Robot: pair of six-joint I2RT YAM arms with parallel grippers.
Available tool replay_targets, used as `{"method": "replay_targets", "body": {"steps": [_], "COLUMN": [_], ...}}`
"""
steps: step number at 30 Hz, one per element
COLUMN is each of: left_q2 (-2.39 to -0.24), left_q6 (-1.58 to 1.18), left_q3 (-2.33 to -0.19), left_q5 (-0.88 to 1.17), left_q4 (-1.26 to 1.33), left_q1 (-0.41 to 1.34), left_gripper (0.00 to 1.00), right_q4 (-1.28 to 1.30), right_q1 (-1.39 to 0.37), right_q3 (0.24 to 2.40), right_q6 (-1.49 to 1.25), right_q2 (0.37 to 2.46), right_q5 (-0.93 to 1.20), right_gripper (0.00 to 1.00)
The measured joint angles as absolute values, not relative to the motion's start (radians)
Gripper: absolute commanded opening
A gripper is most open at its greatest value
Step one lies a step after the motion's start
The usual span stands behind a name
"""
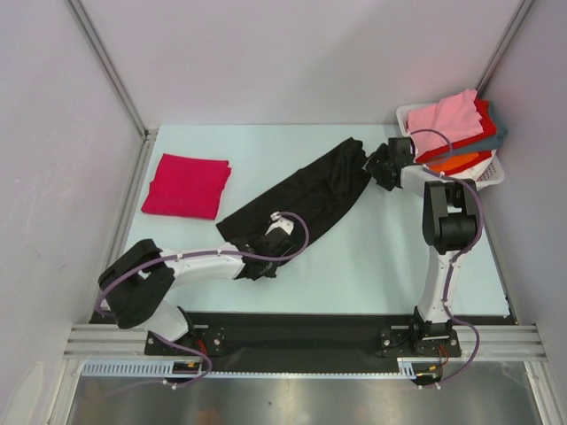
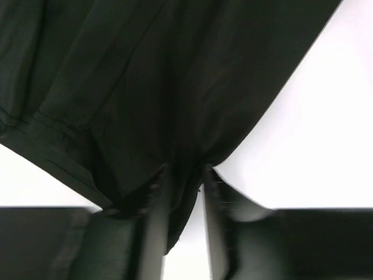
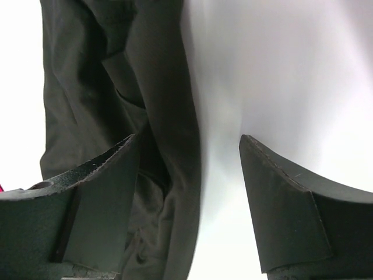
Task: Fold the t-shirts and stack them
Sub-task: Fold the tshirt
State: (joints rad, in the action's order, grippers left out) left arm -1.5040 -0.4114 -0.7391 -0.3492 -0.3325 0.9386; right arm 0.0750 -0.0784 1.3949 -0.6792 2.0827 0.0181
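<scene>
A large black t-shirt (image 1: 306, 195) lies stretched out diagonally across the middle of the table. My left gripper (image 1: 266, 252) is at its near-left end, and in the left wrist view this gripper (image 2: 183, 172) is shut on a bunched fold of the black cloth (image 2: 145, 87). My right gripper (image 1: 372, 166) is at the shirt's far-right end. In the right wrist view it (image 3: 189, 139) is open, and the shirt's edge (image 3: 157, 116) lies loose between the jaws beside the left finger (image 3: 99, 198). A folded magenta-red t-shirt (image 1: 186, 184) lies flat at the far left.
A white slatted basket (image 1: 493, 173) stands at the far right corner, holding pink (image 1: 447, 117), red, orange (image 1: 461, 163) and teal shirts, right behind my right arm. The table's side rails run along the left and right edges.
</scene>
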Motion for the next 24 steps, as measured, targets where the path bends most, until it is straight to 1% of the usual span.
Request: {"method": "replay_targets", "body": {"steps": [1,2,4,5,10,13,15,17,18,21,22,24], "left_q2": [-1.515,-1.526,-1.542,-1.550,-1.571,-1.571,-1.571,-1.568,-1.568,-1.569,-1.571,-1.589], "left_q6": [-0.412,-0.416,-0.422,-0.421,-0.419,-0.419,-0.419,-0.421,-0.422,-0.443,-0.452,-0.471], "left_q3": [-0.751,-0.760,-0.775,-0.781,-0.807,-0.808,-0.808,-0.808,-0.808,-0.818,-0.825,-0.849], "left_q5": [-0.351,-0.358,-0.363,-0.366,-0.363,-0.354,-0.350,-0.338,-0.333,-0.286,-0.262,-0.215], "left_q4": [-0.336,-0.340,-0.349,-0.355,-0.380,-0.381,-0.381,-0.379,-0.377,-0.374,-0.374,-0.372], "left_q1": [0.939,0.941,0.944,0.945,0.945,0.949,0.951,0.960,0.969,1.017,1.039,1.086], "left_gripper": [0.26,0.16,0.07,0.00,0.00,0.00,0.00,0.00,0.00,0.00,0.00,0.00], "right_q4": [0.075,0.075,0.076,0.077,0.102,0.116,0.133,0.160,0.169,0.202,0.209,0.223], "right_q1": [-0.079,-0.080,-0.082,-0.084,-0.094,-0.100,-0.102,-0.104,-0.105,-0.109,-0.109,-0.109], "right_q3": [1.405,1.414,1.444,1.461,1.561,1.611,1.646,1.686,1.704,1.719,1.719,1.718], "right_q6": [-0.679,-0.679,-0.679,-0.679,-0.678,-0.677,-0.676,-0.672,-0.670,-0.659,-0.656,-0.650], "right_q2": [2.089,2.096,2.118,2.130,2.196,2.227,2.248,2.268,2.278,2.285,2.285,2.285], "right_q5": [0.018,0.018,0.018,0.017,0.013,-0.002,-0.018,-0.036,-0.047,-0.082,-0.094,-0.116], "right_gripper": [0.72,0.73,0.71,0.71,0.68,0.64,0.63,0.59,0.53,0.39,0.29,0.23]}}
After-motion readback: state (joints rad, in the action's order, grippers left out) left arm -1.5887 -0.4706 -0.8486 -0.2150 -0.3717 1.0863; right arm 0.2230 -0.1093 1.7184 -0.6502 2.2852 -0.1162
